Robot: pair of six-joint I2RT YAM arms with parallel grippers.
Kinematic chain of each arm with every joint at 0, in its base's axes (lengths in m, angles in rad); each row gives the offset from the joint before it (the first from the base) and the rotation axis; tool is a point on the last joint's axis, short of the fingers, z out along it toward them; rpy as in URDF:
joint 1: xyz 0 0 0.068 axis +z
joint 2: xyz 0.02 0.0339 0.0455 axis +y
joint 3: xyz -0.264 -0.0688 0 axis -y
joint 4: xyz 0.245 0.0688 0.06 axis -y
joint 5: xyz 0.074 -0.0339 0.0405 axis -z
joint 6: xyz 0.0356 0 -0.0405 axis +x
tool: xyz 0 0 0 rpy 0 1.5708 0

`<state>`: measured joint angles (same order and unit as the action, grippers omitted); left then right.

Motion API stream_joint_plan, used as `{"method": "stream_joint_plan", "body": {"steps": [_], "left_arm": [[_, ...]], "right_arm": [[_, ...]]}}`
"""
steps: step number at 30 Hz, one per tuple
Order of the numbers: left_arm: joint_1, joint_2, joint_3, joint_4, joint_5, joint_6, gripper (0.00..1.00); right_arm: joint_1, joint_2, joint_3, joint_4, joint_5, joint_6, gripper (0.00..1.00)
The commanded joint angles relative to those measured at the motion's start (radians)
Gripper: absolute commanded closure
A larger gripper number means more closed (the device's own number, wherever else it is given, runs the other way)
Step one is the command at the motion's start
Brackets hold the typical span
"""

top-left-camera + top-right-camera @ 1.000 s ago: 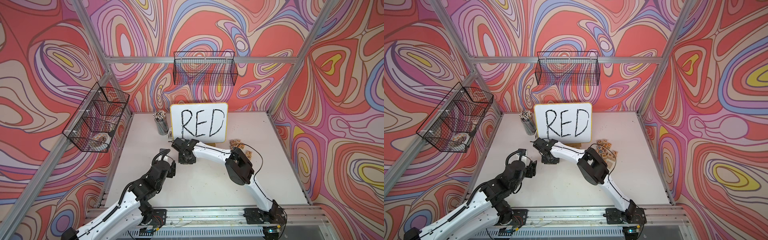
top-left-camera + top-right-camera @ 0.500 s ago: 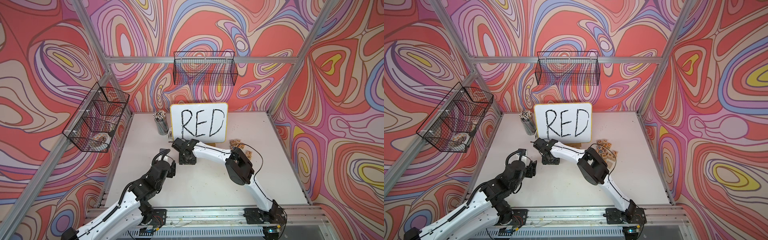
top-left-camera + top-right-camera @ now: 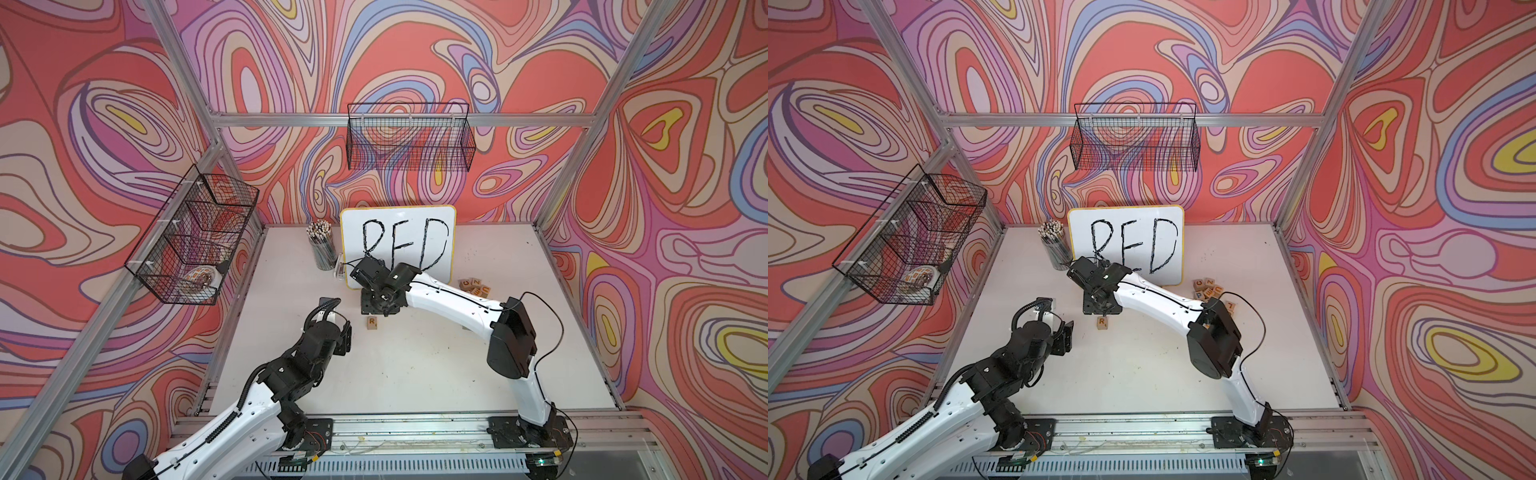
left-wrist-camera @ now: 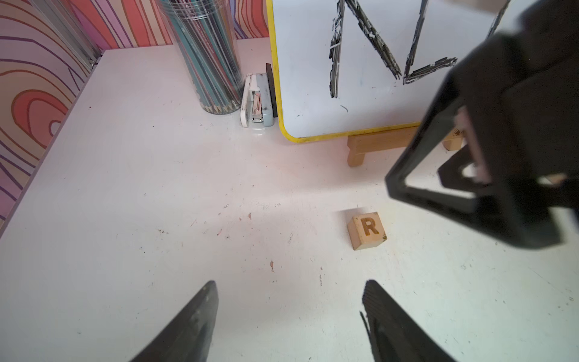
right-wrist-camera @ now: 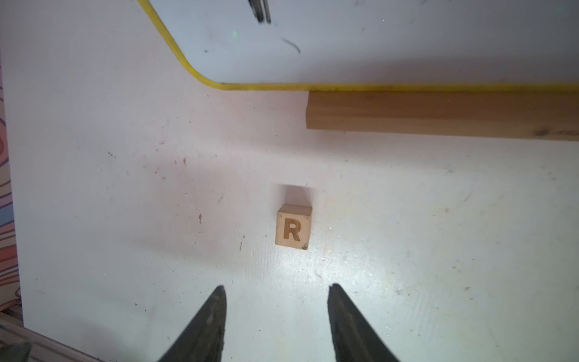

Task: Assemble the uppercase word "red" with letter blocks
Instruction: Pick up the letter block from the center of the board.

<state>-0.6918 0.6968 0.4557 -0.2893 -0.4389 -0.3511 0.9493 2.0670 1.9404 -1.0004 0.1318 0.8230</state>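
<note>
R block (image 5: 294,226) lies letter-up on the worktop (image 3: 415,374), just ahead of the right end effector (image 5: 277,286), the nearer one, jaws parted and empty; a cube, it has no long axis. The left end effector (image 4: 289,282), also spread and empty, hangs farther off. By the whiteboard (image 3: 353,224) the other blocks (image 3: 473,286) cluster, E and D unreadable. A cup (image 3: 324,257) holds pencils (image 3: 319,227); the side basket (image 3: 166,232) holds a patterned object (image 3: 199,276)

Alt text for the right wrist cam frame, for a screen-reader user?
A small wooden R block sits on the white table, letter facing up, just ahead of the right gripper's two dark fingers, which are spread apart and hold nothing. Beyond it are the yellow-rimmed whiteboard's lower edge and its wooden stand.
</note>
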Motion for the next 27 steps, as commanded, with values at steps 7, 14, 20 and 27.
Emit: {"method": "stream_joint_plan", "body": {"steps": [7,14,20,27], "left_arm": [[0.005,0.107,0.104,0.062,0.055,0.050,0.27],[-0.038,0.242,0.167,0.171,0.082,0.098,0.28],[-0.071,0.314,0.201,0.233,0.133,0.116,0.28],[-0.075,0.289,0.181,0.233,0.124,0.084,0.28]], "right_arm": [[-0.160,-0.338,-0.325,-0.055,0.054,-0.248,0.49],[-0.446,-0.603,-0.678,0.082,-0.004,-0.292,0.53],[-0.634,-0.594,-0.742,0.136,-0.020,-0.363,0.54],[-0.754,-0.486,-0.722,0.206,-0.042,-0.316,0.58]]}}
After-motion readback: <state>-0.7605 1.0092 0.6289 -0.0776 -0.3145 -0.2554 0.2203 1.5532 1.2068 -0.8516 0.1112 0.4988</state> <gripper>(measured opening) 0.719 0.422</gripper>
